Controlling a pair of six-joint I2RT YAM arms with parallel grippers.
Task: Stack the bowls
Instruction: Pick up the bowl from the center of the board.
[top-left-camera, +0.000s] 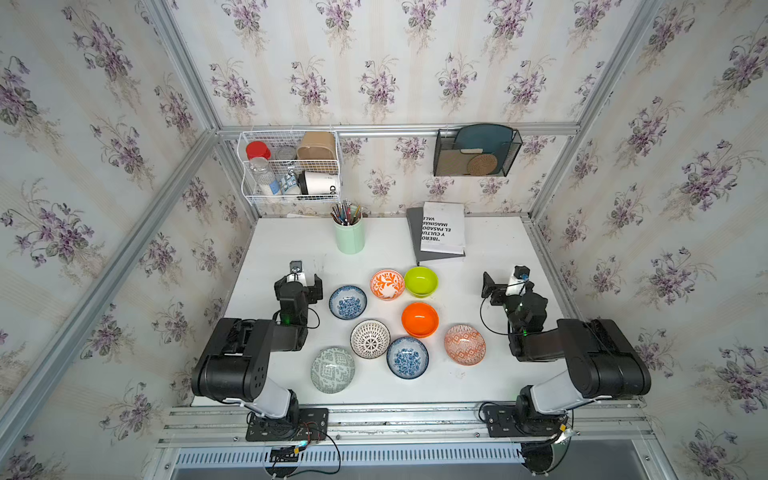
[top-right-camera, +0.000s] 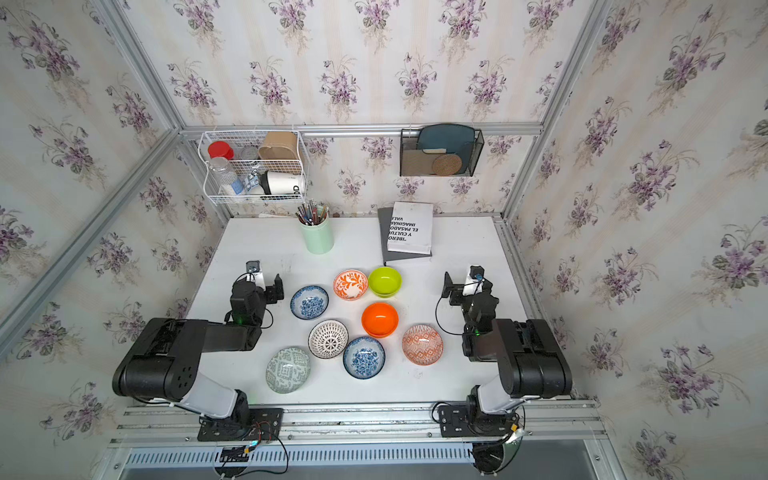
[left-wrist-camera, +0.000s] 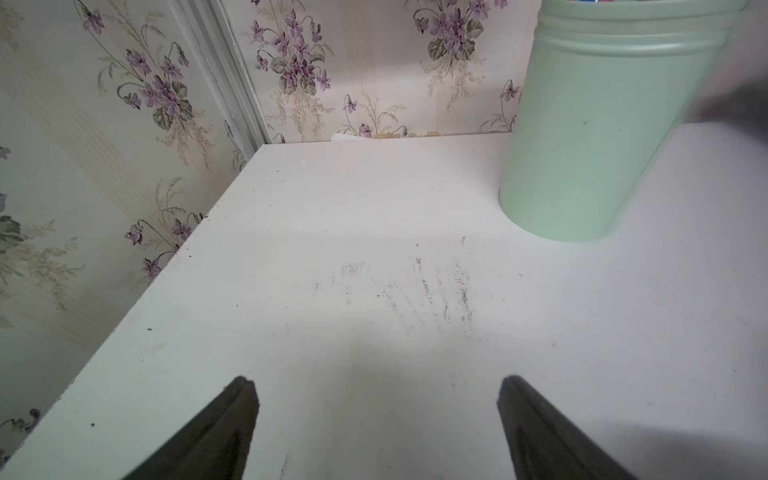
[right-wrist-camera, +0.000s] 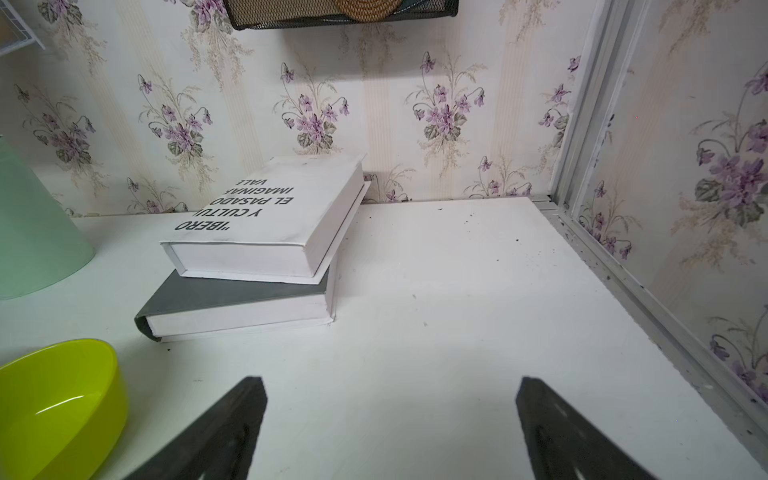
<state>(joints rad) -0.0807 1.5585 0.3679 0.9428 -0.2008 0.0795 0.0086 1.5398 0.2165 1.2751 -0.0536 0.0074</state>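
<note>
On the table (top-left-camera: 282, 249), in the middle: eight bowls (top-left-camera: 370, 339), spread in a loose cluster, some just beside each other, none nested. Behind the cluster, to the left: pencil cup (top-left-camera: 350, 237). To the right of the cup: two books (top-left-camera: 442, 228), one askew atop the other. On the back wall: wire basket (top-left-camera: 274, 198) toward the left, mesh rack (top-left-camera: 513, 156) toward the right.
</note>
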